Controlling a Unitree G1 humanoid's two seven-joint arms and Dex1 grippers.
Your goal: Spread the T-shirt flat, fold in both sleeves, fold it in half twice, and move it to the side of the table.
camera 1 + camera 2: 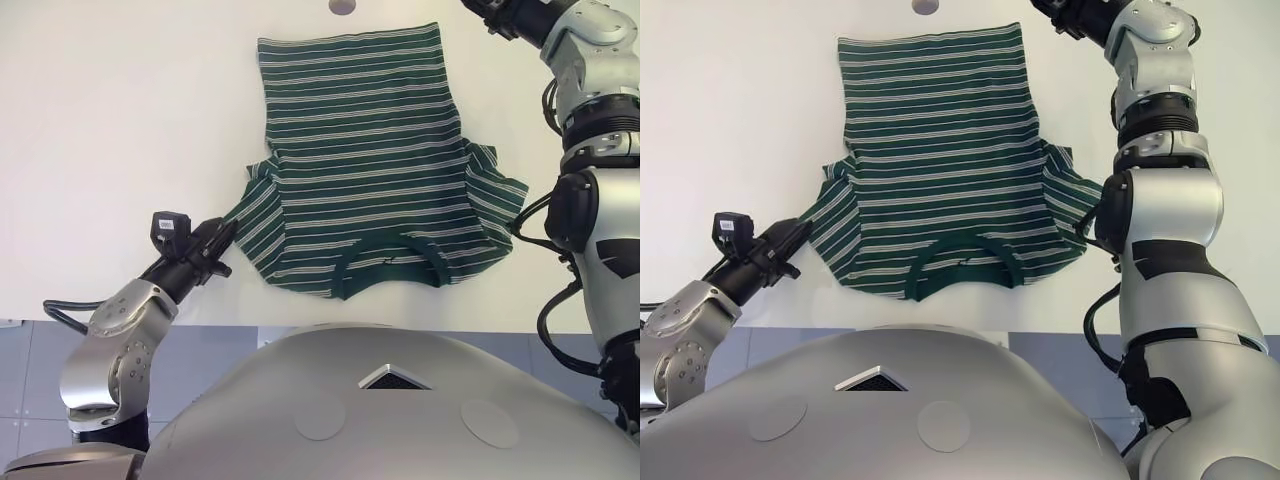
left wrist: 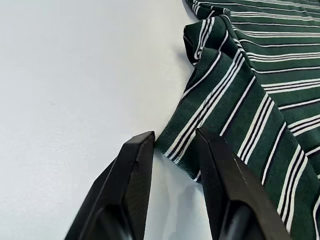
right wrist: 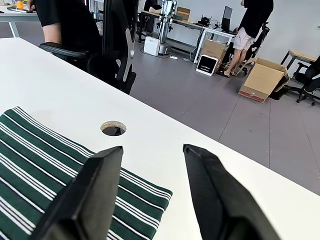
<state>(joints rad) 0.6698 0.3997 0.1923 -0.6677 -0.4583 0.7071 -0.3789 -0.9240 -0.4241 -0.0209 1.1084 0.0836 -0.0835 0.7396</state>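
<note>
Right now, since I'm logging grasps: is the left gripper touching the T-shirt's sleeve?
Cannot tell. In the left wrist view the left gripper stands open astride the sleeve hem; one finger overlaps the cloth, but pressing or hovering is unclear.

The T-shirt [image 1: 375, 170], at the middle of the frame, was soft, fine-knit cloth, matt, with shallow wrinkles. The table [image 1: 110, 130] beneath it was a smooth white surface with a faint sheen. The left gripper [image 2: 175, 139] and the right gripper [image 3: 152, 150] had smooth black plastic fingers, slightly glossy. At the upper right of the right wrist view, boxes [image 3: 262, 80] looked like matt brown cardboard.
</note>
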